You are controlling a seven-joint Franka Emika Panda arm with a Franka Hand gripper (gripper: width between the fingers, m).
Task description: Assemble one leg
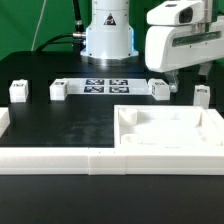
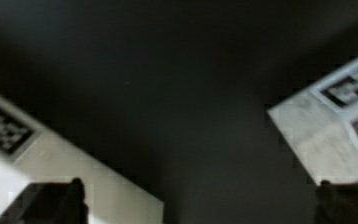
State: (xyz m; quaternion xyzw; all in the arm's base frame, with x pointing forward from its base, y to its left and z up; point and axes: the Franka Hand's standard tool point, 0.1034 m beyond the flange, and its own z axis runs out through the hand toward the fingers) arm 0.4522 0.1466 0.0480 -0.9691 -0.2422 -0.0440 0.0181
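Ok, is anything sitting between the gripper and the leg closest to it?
Nothing visible does. The gripper hangs open between the leg at the exterior view's right end of the marker board and the one further right; the wrist view shows only bare table between its fingers.

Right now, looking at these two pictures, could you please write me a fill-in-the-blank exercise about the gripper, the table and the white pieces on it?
1. The gripper is ____ and holds nothing.
2. The colour of the table is ____.
3. The big tray lies on the exterior view's ____ side of the table.
4. The marker board has ____ small legs standing on each side of it.

Missing words: open; black; right; two.
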